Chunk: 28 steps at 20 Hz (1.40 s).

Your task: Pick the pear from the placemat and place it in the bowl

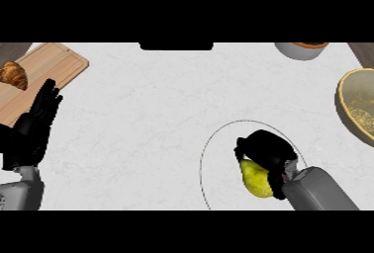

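Curling our right hand (264,152) round the pear (255,179) on the placemat (211,148), we rest our left hand (33,131) open beside the board (51,66).

The right hand (264,150) curls over the top of a yellow-green pear (255,179) on a round white placemat (211,158) on the pale tabletop (161,108). A golden bowl (349,101) sits at the right edge. The left hand (33,128) rests open at the left, beside a wooden cutting board (47,66) bearing a croissant (14,75).

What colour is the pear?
Yellow-green, seen in the head view: the pear sits under the right hand.
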### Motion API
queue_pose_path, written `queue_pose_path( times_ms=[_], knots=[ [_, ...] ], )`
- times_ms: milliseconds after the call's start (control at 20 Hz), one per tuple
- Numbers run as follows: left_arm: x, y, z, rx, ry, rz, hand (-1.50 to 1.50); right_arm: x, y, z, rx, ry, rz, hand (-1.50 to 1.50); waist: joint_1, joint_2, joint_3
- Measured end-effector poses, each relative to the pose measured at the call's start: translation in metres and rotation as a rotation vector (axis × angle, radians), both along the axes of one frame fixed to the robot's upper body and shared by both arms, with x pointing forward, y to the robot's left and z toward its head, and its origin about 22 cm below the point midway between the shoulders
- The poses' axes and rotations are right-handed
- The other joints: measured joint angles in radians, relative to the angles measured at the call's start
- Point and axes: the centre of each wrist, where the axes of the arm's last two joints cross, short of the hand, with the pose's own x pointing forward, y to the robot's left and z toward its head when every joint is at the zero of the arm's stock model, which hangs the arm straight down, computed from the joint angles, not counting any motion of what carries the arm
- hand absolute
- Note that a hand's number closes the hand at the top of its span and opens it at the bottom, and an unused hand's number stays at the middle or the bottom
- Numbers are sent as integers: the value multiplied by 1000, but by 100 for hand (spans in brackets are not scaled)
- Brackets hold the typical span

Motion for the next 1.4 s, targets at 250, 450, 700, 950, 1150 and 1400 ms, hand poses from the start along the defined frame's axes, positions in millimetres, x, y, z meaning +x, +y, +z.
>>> queue_pose_path(
  times_ms=[250,450,700,950,1150,1400],
  knots=[
    [3,0,4,-3,1,12,0,-5,-29,7,66,-99,-104,150,-7,6,8],
    [2,5,3,2,5,30,0,-19,-75,21,119,-191,-240,150,-20,5,10],
    [-3,6,-4,-4,7,37,0,-48,-108,62,180,-377,-319,150,-30,3,11],
    [-4,4,-2,-4,9,38,0,-61,-129,120,325,-627,-428,150,-36,0,11],
    [-5,0,-3,-2,8,33,0,-78,-143,161,442,-718,-511,150,-28,2,10],
    [-2,-5,-2,-3,7,15,0,-84,-173,194,503,-762,-613,150,-13,6,10]
  ],
)
